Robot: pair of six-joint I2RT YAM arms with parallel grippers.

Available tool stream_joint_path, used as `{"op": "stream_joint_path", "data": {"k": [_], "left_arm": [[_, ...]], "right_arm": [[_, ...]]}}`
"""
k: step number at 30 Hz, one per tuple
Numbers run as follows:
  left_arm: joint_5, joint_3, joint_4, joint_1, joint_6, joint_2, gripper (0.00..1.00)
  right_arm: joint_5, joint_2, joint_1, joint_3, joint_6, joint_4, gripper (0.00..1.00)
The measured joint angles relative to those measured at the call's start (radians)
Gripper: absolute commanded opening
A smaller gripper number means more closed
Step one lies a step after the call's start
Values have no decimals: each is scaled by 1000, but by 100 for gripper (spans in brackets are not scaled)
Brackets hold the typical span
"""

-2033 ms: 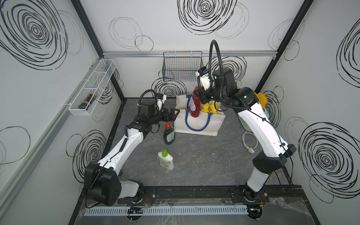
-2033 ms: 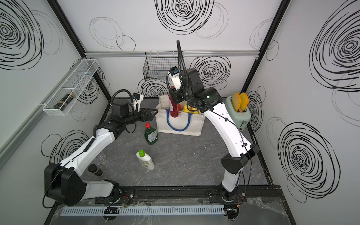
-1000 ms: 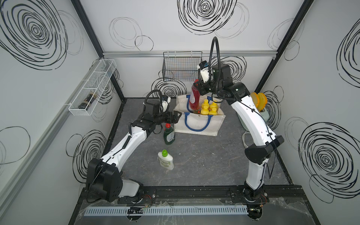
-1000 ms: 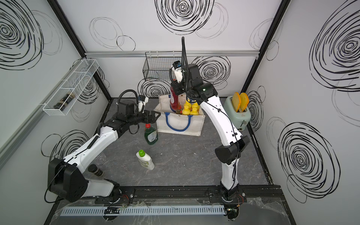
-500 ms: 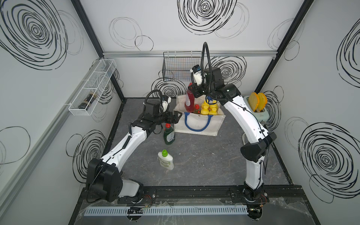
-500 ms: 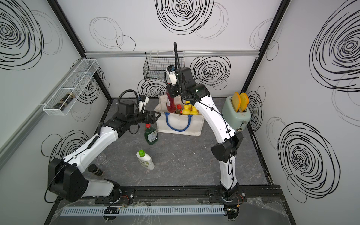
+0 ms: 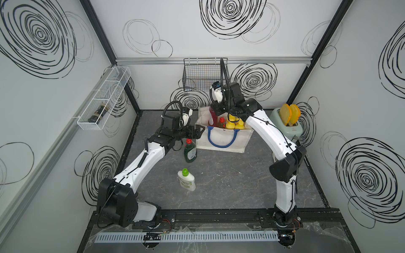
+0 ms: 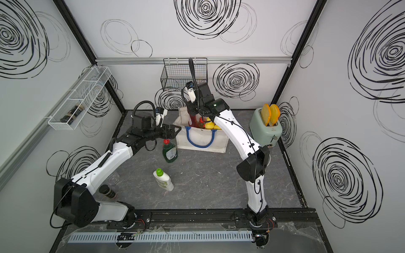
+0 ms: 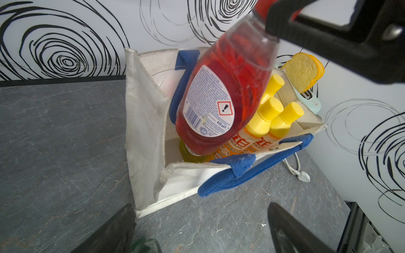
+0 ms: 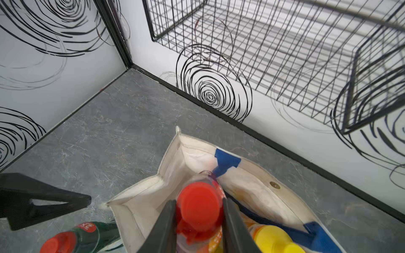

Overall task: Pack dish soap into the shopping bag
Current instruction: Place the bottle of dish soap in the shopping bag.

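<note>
My right gripper (image 10: 199, 211) is shut on the red cap of a red dish soap bottle (image 9: 223, 94), which hangs tilted in the left end of the off-white shopping bag (image 7: 221, 142). Orange bottles with yellow caps (image 9: 269, 111) and a yellow-green bottle (image 7: 221, 122) stand in the bag. A dark green bottle (image 7: 189, 151) stands on the floor just left of the bag. My left gripper (image 7: 200, 132) is open above its red cap, holding nothing. Nearer the front, a white bottle with a green cap (image 7: 186, 180) stands on the floor.
A black wire basket (image 7: 203, 74) hangs on the back wall above the bag. A toaster with bread slices (image 7: 287, 122) stands at the right, with a white cable (image 9: 293, 166) beside the bag. A white wire shelf (image 7: 103, 103) is on the left wall; a dark jar (image 8: 107, 191) lies by the left arm's base.
My right gripper has carried the red bottle leftward and down into the bag's left end. The left gripper shifted only slightly over the dark green bottle and has since held still, open.
</note>
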Motion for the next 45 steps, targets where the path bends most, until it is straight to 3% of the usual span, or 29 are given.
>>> {"op": "stream_joint_path", "data": {"k": [15, 26, 45], "left_arm": [[1, 0, 7, 0, -3, 0, 96], [1, 0, 14, 0, -3, 0, 96], [3, 0, 14, 0, -3, -1, 96]], "right_arm": [[68, 0, -1, -116, 26, 36, 0], [54, 0, -9, -238, 55, 80, 0], [37, 0, -21, -293, 75, 93, 0]]}}
